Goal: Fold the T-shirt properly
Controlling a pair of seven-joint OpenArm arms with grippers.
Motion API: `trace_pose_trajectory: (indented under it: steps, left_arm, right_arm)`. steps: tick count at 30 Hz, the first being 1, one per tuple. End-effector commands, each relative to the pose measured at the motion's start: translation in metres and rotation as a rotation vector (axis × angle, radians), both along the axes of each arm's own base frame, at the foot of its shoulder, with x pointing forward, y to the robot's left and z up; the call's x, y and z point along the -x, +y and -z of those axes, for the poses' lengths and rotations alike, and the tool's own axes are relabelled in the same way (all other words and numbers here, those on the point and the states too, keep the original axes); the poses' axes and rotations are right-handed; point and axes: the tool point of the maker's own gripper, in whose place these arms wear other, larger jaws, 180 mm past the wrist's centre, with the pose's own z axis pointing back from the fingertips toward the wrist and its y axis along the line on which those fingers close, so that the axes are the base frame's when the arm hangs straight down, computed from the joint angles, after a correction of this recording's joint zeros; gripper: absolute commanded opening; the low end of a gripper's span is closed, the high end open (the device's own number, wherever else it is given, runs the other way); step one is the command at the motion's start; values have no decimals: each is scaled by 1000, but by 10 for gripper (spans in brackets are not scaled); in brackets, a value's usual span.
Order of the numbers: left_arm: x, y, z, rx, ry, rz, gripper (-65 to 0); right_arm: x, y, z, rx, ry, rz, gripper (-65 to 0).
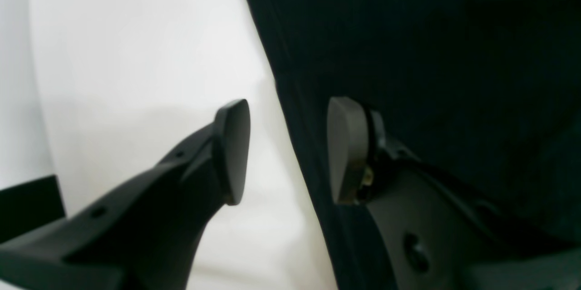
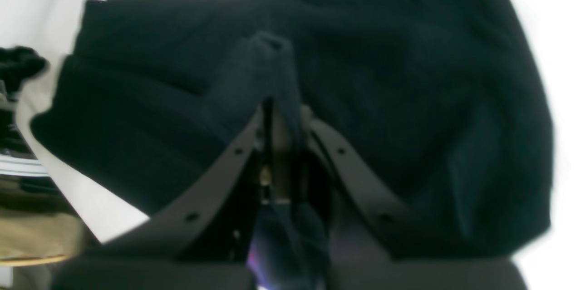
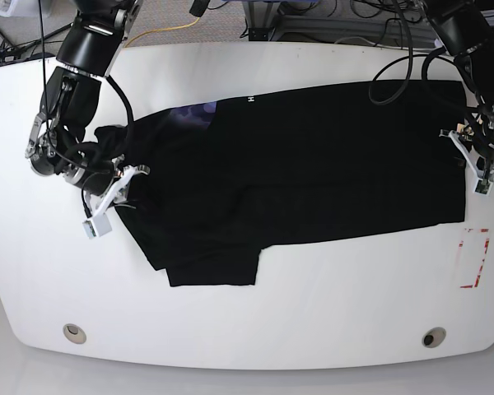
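Right gripper (image 2: 277, 145) was clamped on a pinch of T-shirt (image 3: 313, 164); left gripper (image 1: 288, 149) stood apart astride the hem. Soft, limp, light cloth; best held at edges.

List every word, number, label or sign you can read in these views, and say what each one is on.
Small white text on the T-shirt, near its top edge in the base view: too small to read.
Red rectangular outline on the table, near its right edge: a mark with no legible text.
Both wrist views: no text visible.
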Motion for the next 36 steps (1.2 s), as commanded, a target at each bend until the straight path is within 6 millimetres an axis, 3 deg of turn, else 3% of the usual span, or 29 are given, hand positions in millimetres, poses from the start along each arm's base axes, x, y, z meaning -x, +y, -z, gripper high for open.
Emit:
trace_pose_trajectory:
  steps: [1,9,15,23,25,30,32,36]
  left_arm:
    - [-10,6,-17,-23,-53,2,-388]
    - [-9,6,-16,-18,-54,0,-389]
    - [-7,6,-15,-17,-49,-1,-389]
    - [-2,6,-11,-17,-36,2,-389]
    - [-2,5,-10,-15,-35,3,-389]
    - [-7,-7,-17,-11,-68,14,-389]
    - [-5,-13,-21,-16,-80,22,-389]
    - [-6,-32,-25,1,-112,34,-388]
  right_arm:
    - [-15,-5,-14,-10,-47,1,-650]
    - [-36,24,-7,-28,-54,-80,-650]
    - [-56,31,-4,-29,-58,-106,-650]
    - [-83,26,-4,11,-68,-114,-650]
    - [-88,23,-6,30,-67,-118,-580]
    - [-88,6,-11,75,-79,-112,-263]
    - [-84,-5,-16,102,-96,-112,-170]
    - [-60,-33,-16,125,-109,-60,-151]
